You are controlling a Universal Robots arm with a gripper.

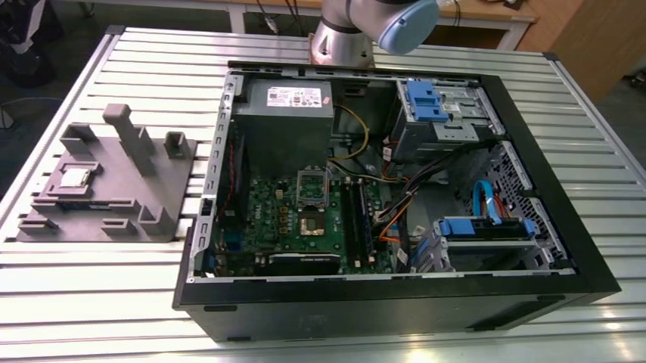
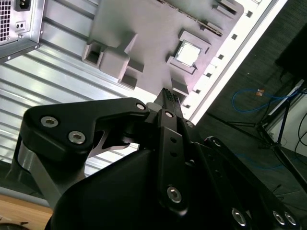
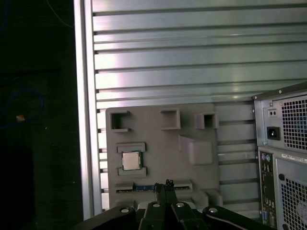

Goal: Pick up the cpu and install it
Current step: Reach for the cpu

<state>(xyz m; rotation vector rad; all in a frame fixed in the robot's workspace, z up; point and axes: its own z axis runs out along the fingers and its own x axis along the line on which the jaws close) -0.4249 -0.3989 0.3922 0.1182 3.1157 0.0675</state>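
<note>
The cpu is a small silvery square chip. It lies flat in a recess of the grey holder block, on the slatted table at the exterior view's left. Both wrist views show the cpu from high above. My gripper hangs well above the holder and a little to one side of the chip. Its black fingers are shut together with nothing between them. In the open computer case, the motherboard socket lies uncovered with its silver cover plate flipped up.
The black case lies on its side in the middle of the table. It holds a grey power supply, blue drive brackets and loose cables. Tall posts rise from the holder block. The arm's base stands behind the case.
</note>
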